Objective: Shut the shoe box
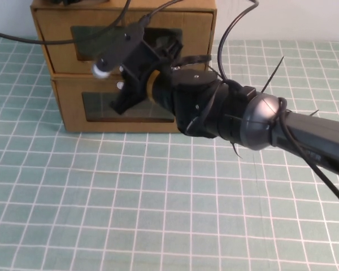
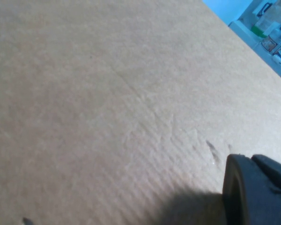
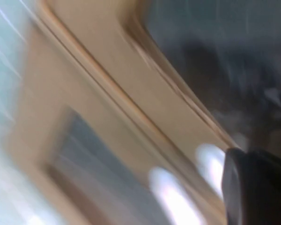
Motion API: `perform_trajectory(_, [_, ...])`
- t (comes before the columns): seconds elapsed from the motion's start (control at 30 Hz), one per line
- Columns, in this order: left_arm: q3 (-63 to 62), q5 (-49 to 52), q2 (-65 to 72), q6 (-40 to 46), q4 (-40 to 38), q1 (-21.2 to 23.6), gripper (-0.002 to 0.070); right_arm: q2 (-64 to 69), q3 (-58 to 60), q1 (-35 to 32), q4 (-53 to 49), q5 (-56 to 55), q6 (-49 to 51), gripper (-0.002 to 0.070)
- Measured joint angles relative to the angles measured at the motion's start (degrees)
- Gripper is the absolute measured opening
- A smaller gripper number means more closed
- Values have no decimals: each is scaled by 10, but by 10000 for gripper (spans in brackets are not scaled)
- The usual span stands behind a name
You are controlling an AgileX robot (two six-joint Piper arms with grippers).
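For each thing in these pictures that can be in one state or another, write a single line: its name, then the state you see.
Upper shoe box: drawer front looks flush with its shell, pushed in.
Lower box: front looks level with the stack, apparently shut.
Right gripper: at the box fronts, between the two windows; open or shut not visible.
Left gripper: close against plain cardboard, seen only in its wrist view.

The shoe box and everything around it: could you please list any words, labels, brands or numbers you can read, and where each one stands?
None can be read.
Shoe box: plain brown cardboard, no print.
Matching box beneath it: no print either.
Right hand, at the box fronts: black, unmarked.
Left hand, against bare cardboard: no lettering.
Shelf items in the left wrist view: too small to read.
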Motion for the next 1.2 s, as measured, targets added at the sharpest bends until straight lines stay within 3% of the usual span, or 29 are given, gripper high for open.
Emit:
perform_trajectory(0.13, [0,1,-1,0,0,0,-5,-36,9,29,91,-21,0,-13])
perform_trajectory(0.33, [0,7,-38,0,2,0,-5,-110,44,97,119,0,-42,-13])
perform_trajectory(0.5, [0,33,-94,-5,18,0,-5,-151,46,141,190,172,-256,-13])
perform_trajectory(0.63, [0,54,-146,-21,62,0,-5,-170,11,134,283,326,-409,-13])
perform_trajectory(0.83, [0,72,-231,-52,166,0,-5,-216,-48,60,407,436,-484,-13])
perform_trajectory(0.97, [0,75,-276,-69,221,0,-5,-274,-53,-45,542,439,-488,-13])
perform_trajectory(1.2, [97,76,-348,-75,234,0,-5,-379,0,-235,739,419,-490,-13])
